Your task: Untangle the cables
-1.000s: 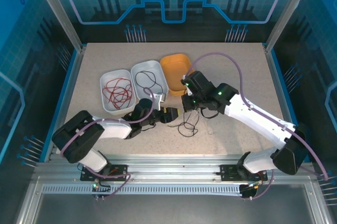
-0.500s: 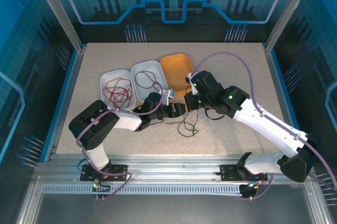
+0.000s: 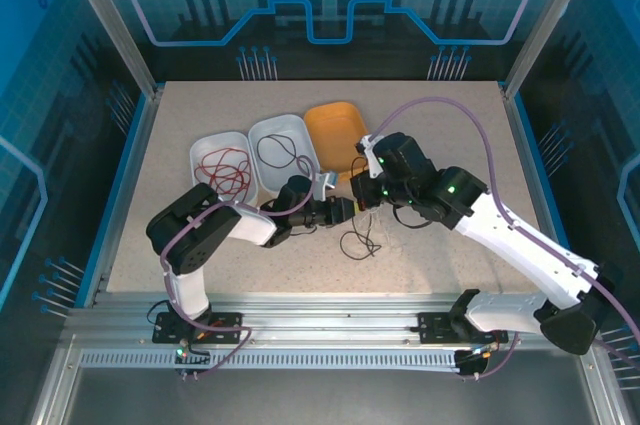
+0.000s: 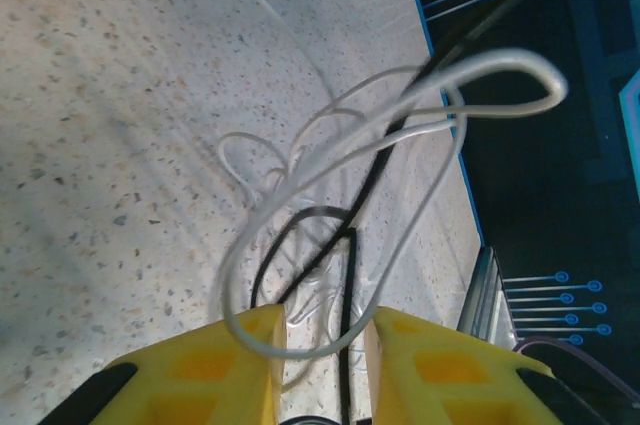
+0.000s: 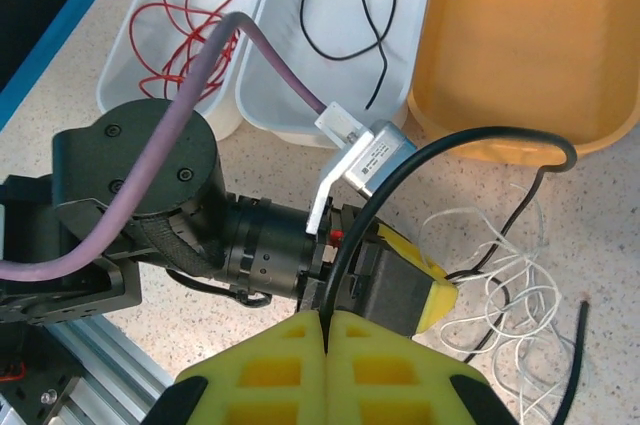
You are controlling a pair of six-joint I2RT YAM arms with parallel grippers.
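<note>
Two cables make up the knot in hand, as far as I can count: one black cable (image 5: pixel 470 137) and one white cable (image 4: pixel 510 54). The knot sits mid-table (image 3: pixel 450 125), just near of the trays. Right gripper (image 5: pixel 325 330) is clamped on the black cable and holds it raised, presumably as an anchor. Left gripper (image 4: pixel 325 330) has its jaws apart, with white loop and black strand threading the gap unpinched, likely placed to draw the white free. Trays count three and appear to sort by colour. Left white tray (image 3: pixel 193 160) holds one red cable (image 3: pixel 222 170). Middle white tray (image 3: pixel 300 123) holds one sorted black cable (image 3: pixel 280 150). Orange tray (image 3: pixel 335 125) holds none, probably reserved for white.
</note>
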